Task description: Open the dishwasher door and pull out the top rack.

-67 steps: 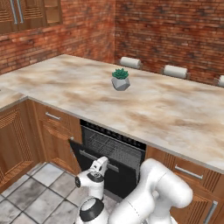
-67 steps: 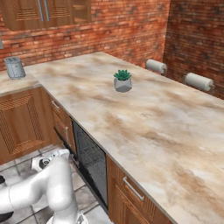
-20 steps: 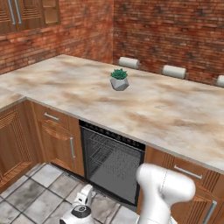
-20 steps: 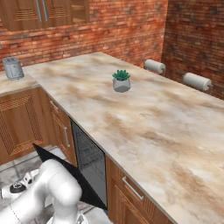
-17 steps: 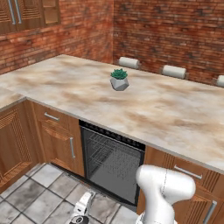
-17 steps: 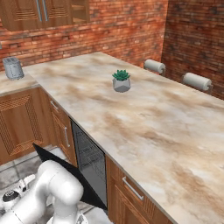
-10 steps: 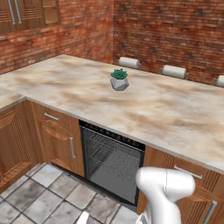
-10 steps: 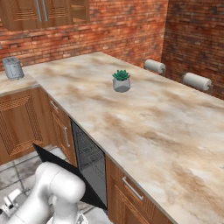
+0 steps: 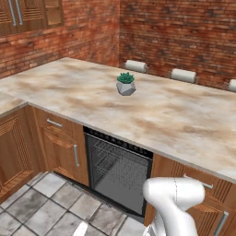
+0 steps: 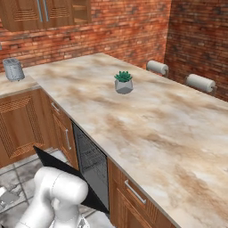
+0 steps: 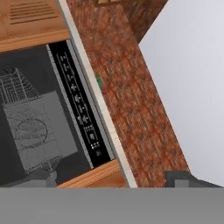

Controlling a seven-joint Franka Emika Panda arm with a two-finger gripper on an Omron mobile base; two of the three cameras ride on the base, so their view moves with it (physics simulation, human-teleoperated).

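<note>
The dishwasher door [image 10: 64, 171] is a black panel swung partly down and open in front of the arm. Its dark cavity [image 9: 120, 171] gapes under the counter. The top rack [image 9: 114, 154], a grey wire basket, sits inside the cavity. In the hand view it shows as a wire grid [image 11: 40, 131] beside the black control strip [image 11: 83, 113]. My gripper [image 11: 113, 179] is open, its two fingertips wide apart with nothing between them. It hangs low near the floor, left of the door [image 10: 6, 196], and looks up into the cavity.
A small potted plant [image 9: 125, 84] stands on the marble counter [image 9: 175, 115], with the padded backs of bar stools behind it. Brown cabinet doors and drawers [image 9: 60, 143] flank the dishwasher. A grey canister [image 10: 13, 69] stands at the counter's far left. The floor is tiled [image 9: 41, 203].
The door has swung further down but is still only partly open. In the last second my gripper has spread its fingers, let go of the door and moved away from it.
</note>
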